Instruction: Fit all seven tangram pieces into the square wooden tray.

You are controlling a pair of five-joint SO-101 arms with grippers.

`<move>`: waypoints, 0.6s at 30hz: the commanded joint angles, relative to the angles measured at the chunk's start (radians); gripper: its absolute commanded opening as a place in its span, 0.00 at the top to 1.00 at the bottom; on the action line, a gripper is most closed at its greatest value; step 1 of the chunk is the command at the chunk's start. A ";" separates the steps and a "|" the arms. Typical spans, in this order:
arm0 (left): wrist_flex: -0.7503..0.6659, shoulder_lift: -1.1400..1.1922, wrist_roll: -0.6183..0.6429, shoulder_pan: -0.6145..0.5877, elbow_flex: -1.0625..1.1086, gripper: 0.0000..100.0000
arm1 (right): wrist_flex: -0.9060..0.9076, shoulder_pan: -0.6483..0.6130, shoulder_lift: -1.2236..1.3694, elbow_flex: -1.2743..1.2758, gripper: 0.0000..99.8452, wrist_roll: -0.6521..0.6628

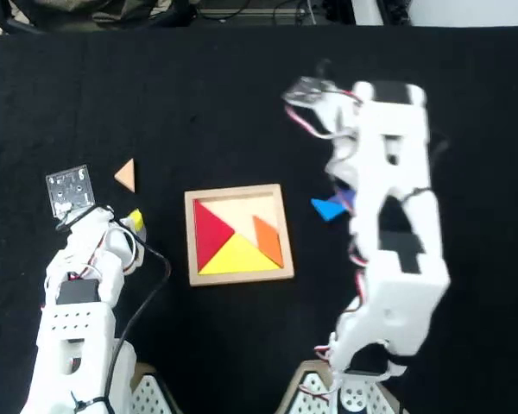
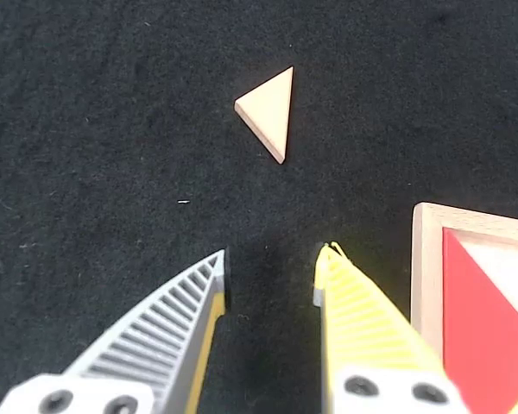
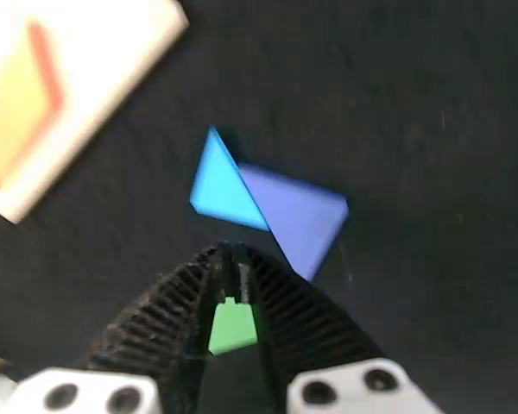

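Pale triangle point(image 1: 126, 176) points away from the tray point(image 1: 239, 189). Left gripper point(image 2: 274, 255) gapes nearby; right gripper point(image 3: 230, 252) hovers shut and empty above a green piece point(image 3: 233, 328), blue triangle point(image 3: 217, 186) and purple piece point(image 3: 299, 216).

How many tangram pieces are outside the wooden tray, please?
4: beige triangle left of the tray; blue triangle and purple triangle touching, right of it; green piece on the table under the right gripper.

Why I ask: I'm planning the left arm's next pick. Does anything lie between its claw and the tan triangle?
Nothing visible does. The left claw is open, and only bare black cloth lies between its tips and the tan triangle. The wooden tray sits off to one side, clear of that line.
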 commanded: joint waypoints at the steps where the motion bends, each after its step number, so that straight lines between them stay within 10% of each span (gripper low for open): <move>1: -0.020 -0.014 0.008 0.016 -0.007 0.82 | -0.201 0.089 -0.142 0.239 0.99 0.094; 8: -0.020 -0.014 0.008 0.021 -0.008 0.82 | -0.612 0.048 -0.331 0.634 0.99 0.141; 18: -0.020 -0.014 0.008 0.021 -0.008 0.82 | -0.359 -0.029 -0.234 0.481 0.75 0.292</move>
